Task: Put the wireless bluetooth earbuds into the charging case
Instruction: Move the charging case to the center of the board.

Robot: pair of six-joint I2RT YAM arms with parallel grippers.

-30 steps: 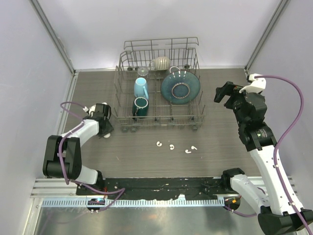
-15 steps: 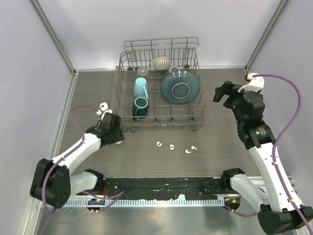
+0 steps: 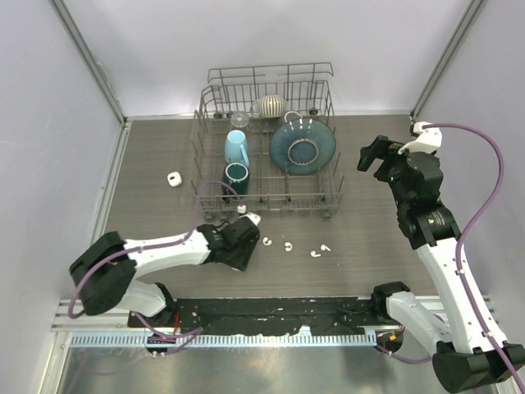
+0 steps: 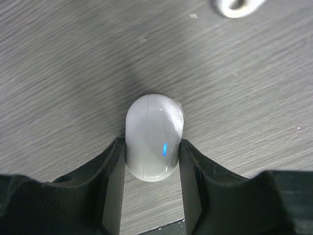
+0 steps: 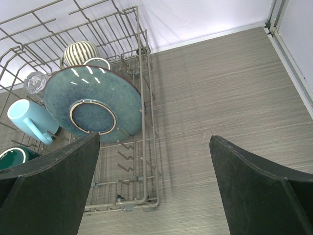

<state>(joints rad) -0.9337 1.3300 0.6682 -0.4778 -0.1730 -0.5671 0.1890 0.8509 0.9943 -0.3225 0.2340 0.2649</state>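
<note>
A smooth white charging case with a small blue light is pinched between the black fingers of my left gripper, just above the wood-grain table. In the top view the left gripper sits low at the front middle. Several tiny white earbuds lie just to its right. One blurred earbud shows ahead of the case in the left wrist view. My right gripper hangs open and holds nothing, raised to the right of the rack.
A wire dish rack at the back middle holds a teal plate, two mugs, a glass and a striped bowl. A small white object lies on the table left of the rack. Walls close in on both sides.
My left arm swung from the left side of the table by the rack's corner to the front middle beside the earbuds, carrying the case. The right arm barely moved.
</note>
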